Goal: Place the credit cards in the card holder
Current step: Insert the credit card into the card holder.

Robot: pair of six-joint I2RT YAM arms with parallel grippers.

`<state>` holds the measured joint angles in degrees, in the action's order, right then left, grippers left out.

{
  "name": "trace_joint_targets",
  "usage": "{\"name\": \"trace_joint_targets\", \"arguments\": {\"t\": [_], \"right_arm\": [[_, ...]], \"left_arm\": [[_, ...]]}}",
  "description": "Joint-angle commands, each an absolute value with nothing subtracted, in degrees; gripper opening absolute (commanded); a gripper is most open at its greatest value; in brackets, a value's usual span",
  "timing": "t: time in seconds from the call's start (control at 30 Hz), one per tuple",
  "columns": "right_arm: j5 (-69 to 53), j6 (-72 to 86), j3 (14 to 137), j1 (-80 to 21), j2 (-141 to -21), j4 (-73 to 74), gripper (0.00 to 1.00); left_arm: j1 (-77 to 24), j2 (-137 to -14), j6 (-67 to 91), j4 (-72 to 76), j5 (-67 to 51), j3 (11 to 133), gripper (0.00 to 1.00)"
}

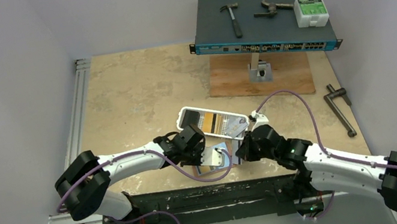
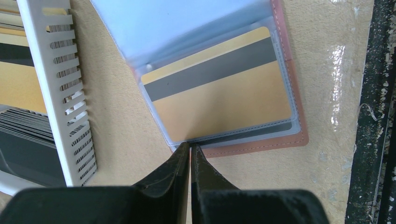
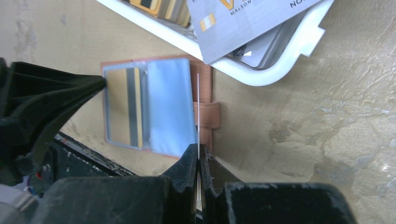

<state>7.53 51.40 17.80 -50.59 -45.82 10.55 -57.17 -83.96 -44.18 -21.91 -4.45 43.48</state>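
Jaws of my left gripper [image 2: 190, 148] pinch shut on the clear sleeve corner of the reddish-brown leather card holder [image 2: 261, 146], a gold striped credit card [image 2: 219, 93] just ahead; my right gripper [image 3: 198, 151] clamps a thin pale sheet [image 3: 198, 107] edge-on above it, rounded white tray [image 3: 252, 75] beyond.

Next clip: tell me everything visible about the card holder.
The card holder is reddish-brown stitched leather, lying open flat on the table beside the white tray. Clear plastic sleeves fill it; one holds a gold card with a grey stripe. A strap tab sticks out one side. The shut left claw touches a corner; the right claw pinches a thin sheet standing above it.
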Motion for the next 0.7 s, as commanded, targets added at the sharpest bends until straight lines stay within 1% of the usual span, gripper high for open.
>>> {"name": "trace_joint_targets", "arguments": {"t": [0.0, 0.33, 0.67], "right_arm": [[7.18, 49.43, 20.3, -50.52, -47.91, 8.04, 0.0], [6.73, 49.64, 19.54, -50.53, -46.93, 7.71, 0.0], [6.02, 50.05, 18.06, -50.48, -48.91, 4.38, 0.0]], "left_arm": [[-57.57, -82.63, -44.83, -22.1, -4.31, 43.14, 0.04], [-57.57, -82.71, -44.61, -22.06, -4.31, 43.32, 0.04], [-57.57, -82.76, -44.73, -22.23, -4.05, 43.36, 0.03]]}}
